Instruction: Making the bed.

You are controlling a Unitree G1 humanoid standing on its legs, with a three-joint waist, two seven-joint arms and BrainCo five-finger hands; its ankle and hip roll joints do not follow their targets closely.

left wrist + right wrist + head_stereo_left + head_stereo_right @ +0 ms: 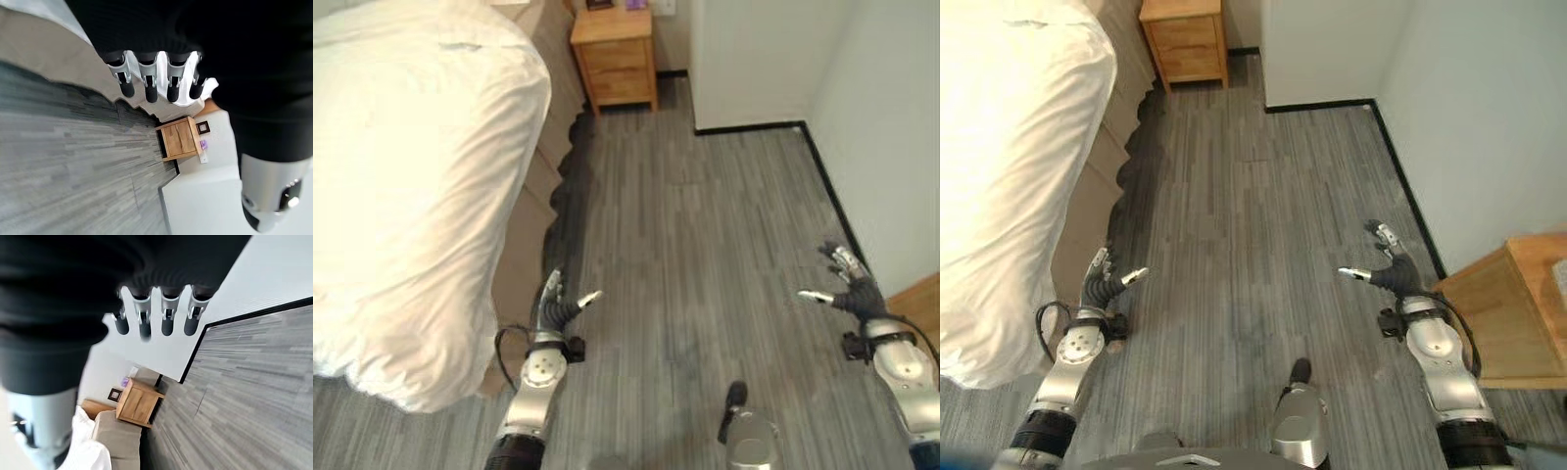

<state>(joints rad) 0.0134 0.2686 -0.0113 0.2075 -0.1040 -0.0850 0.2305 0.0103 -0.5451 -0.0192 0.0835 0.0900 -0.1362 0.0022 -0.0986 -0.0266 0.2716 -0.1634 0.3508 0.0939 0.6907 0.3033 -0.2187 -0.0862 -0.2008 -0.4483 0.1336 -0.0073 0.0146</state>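
2 hands empty, fingers loosely spread: left hand [551, 305] near rumpled white duvet [401, 196] overhanging tan bed base [524, 245]; right hand [850, 284] over grey plank floor [705, 245]. Best: turn toward bed, grip duvet edge evenly.

Wooden nightstand [617, 57] (two drawers) on grey floor [705, 245].

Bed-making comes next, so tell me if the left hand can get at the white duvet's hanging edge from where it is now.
Probably yes. The left hand is open and empty over the floor, right beside the bed, with the white duvet hanging just to its left and nothing between them. The right hand, open, is far across the floor.
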